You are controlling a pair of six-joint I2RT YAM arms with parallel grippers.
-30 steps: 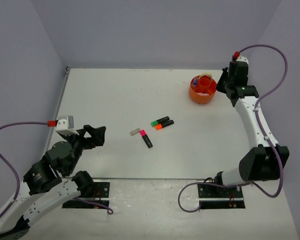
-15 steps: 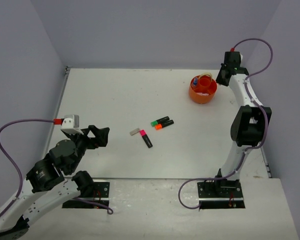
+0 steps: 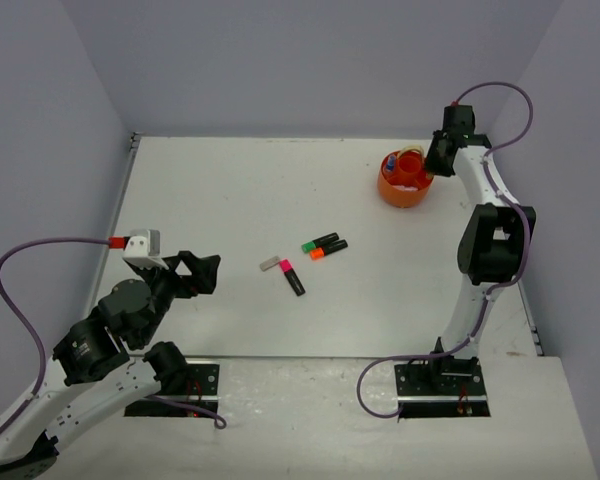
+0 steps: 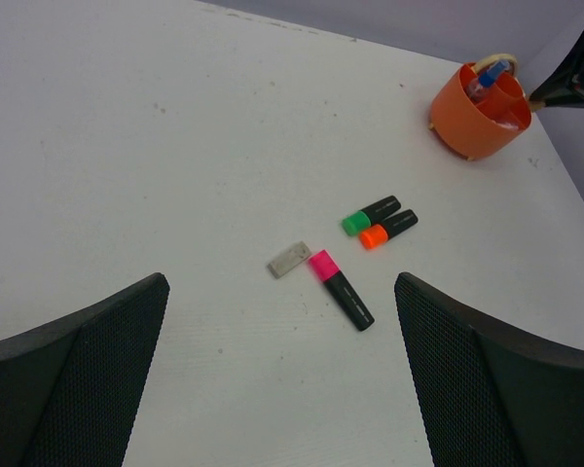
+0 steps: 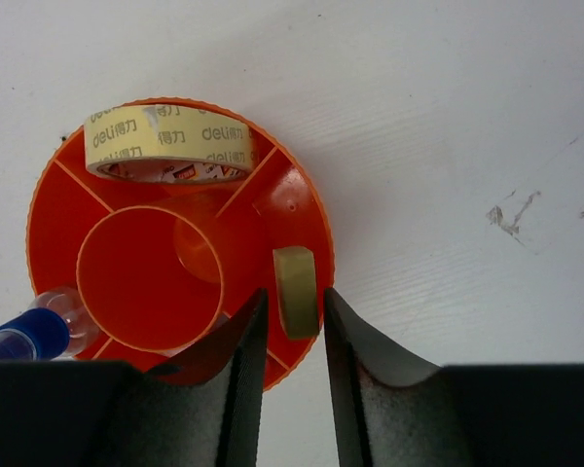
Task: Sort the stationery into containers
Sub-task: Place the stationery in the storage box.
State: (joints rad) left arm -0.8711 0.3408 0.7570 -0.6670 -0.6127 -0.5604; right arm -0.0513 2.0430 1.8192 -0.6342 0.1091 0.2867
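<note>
Right gripper (image 5: 293,304) above the orange tub (image 5: 294,199), a small tan roll (image 5: 296,272) between its tips.
Its jaws are slightly parted, with thin gaps either side of the roll, which stands on edge in an outer compartment. The fingers hide the tub's near rim and most of the glue bottle (image 5: 29,333). A larger tape roll (image 5: 168,144) lies in the far compartment. The left gripper (image 3: 202,272) is spread wide and empty, well short of the eraser (image 4: 290,260), which is pale grey, and the pink highlighter (image 4: 339,289), green highlighter (image 4: 370,215) and orange highlighter (image 4: 388,229).

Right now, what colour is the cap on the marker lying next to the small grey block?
The cap is pink, clearest in the left wrist view.
</note>
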